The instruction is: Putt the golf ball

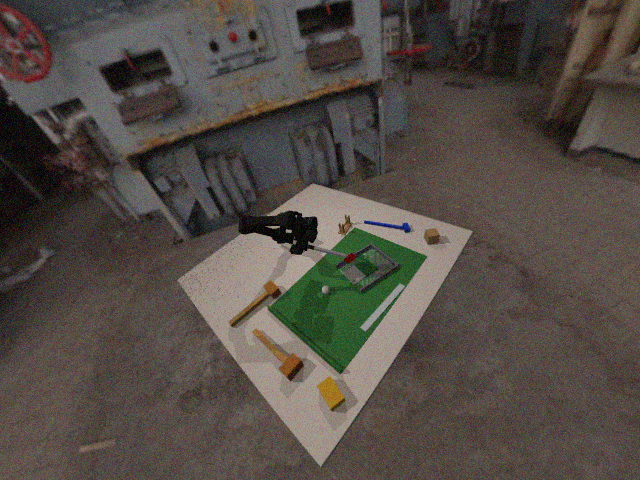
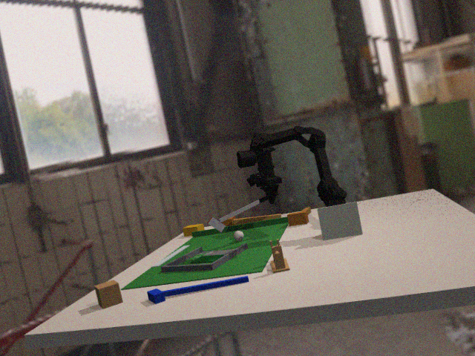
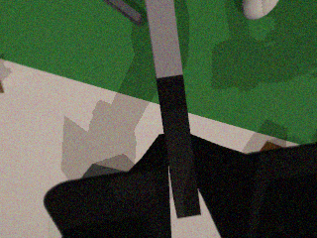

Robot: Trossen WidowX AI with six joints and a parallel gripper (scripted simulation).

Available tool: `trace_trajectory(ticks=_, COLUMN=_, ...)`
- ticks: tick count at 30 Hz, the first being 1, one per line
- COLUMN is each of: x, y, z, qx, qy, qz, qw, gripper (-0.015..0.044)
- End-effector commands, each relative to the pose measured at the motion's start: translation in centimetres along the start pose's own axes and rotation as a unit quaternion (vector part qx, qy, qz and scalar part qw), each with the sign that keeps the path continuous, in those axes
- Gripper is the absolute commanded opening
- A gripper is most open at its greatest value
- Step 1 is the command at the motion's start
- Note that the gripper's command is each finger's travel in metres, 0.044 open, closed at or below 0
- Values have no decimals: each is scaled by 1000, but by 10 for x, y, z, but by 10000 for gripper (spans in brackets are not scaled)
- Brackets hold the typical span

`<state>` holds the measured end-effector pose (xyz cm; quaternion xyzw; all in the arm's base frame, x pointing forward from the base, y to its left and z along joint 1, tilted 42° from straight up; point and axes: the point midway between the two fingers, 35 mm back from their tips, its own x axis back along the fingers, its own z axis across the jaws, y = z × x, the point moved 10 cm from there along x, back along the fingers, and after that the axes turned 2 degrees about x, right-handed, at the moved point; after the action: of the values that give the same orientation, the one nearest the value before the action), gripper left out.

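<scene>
My gripper [image 1: 298, 250] [image 2: 272, 198] [image 3: 171, 137] is shut on the dark grip of the red putter [image 1: 349, 257] [image 2: 217, 224] [image 3: 165, 45]. The pale shaft slants out and down from the fingers, with the head in the air over the green mat [image 1: 351, 302] [image 2: 249, 261] [image 3: 64, 45]. The head is outside the wrist view. The white golf ball [image 1: 325, 289] [image 2: 238, 235] [image 3: 260, 6] rests on the mat, apart from the putter. A grey-walled frame [image 1: 380, 279] [image 2: 185, 268] with a green patch inside stands on the mat. Which part is ramp or raised green is unclear.
A wooden stand [image 1: 344, 225] [image 2: 279, 261], a blue club [image 1: 385, 224] [image 2: 207, 285] and a brown block [image 1: 431, 236] [image 2: 108, 294] are beside the mat. Two wooden mallets [image 1: 250, 308] [image 1: 291, 366] and a yellow block [image 1: 330, 393] [image 2: 193, 230] lie opposite. A grey panel [image 2: 339, 221] stands near the arm.
</scene>
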<state>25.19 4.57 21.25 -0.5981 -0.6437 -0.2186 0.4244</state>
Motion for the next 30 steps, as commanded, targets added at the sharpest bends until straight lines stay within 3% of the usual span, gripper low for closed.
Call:
trace_trajectory(ticks=1, x=4, y=-22, z=-22, qx=-99, qy=-17, qz=2, qw=995, gripper=0)
trace_trajectory(ticks=9, x=8, y=-59, z=-50, qx=-249, qy=-43, qz=10, qw=968, gripper=0)
trace_trajectory(ticks=19, x=6, y=-59, z=-51, qx=-256, qy=-44, qz=10, qw=966, gripper=0)
trace_trajectory(ticks=30, x=-29, y=-61, z=-54, qx=-336, qy=-47, qz=7, qw=941, gripper=0)
